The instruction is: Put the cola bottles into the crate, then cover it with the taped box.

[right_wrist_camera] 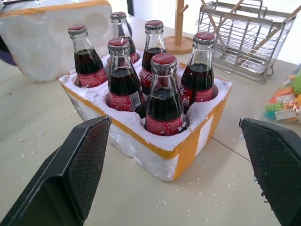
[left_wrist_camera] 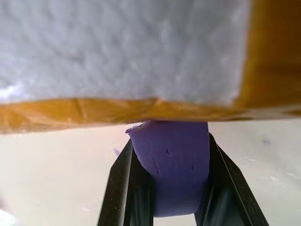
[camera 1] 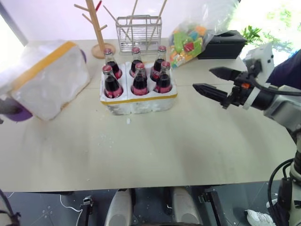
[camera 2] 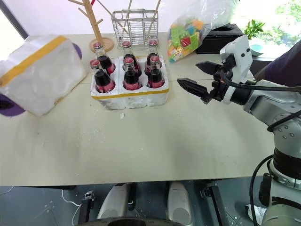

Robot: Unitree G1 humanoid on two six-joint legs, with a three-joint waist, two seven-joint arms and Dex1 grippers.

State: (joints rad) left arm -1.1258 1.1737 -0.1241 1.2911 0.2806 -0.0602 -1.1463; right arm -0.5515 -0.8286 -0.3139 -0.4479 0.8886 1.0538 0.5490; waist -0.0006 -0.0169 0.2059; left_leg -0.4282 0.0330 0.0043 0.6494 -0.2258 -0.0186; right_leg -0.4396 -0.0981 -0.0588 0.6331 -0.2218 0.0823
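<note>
Six cola bottles (camera 1: 139,80) with red caps stand upright in the wells of the crate (camera 1: 141,101), a low white foam block with a yellow band. To its left the taped box (camera 1: 47,80) is tilted, with its hollow side (right_wrist_camera: 42,42) turned toward the crate. A purple tab (left_wrist_camera: 169,160) juts from under the box's yellow tape, and my left gripper (left_wrist_camera: 169,141) is shut on it. My right gripper (camera 1: 203,79) hovers open to the right of the crate, pointing at it, with nothing between its fingers.
Behind the crate stand a wooden peg tree (camera 1: 96,28) and a wire rack (camera 1: 138,33). A clear bag of coloured pieces (camera 1: 188,42) and a black container (camera 1: 223,42) sit at the back right. White foam crumbs (camera 1: 128,121) dot the table.
</note>
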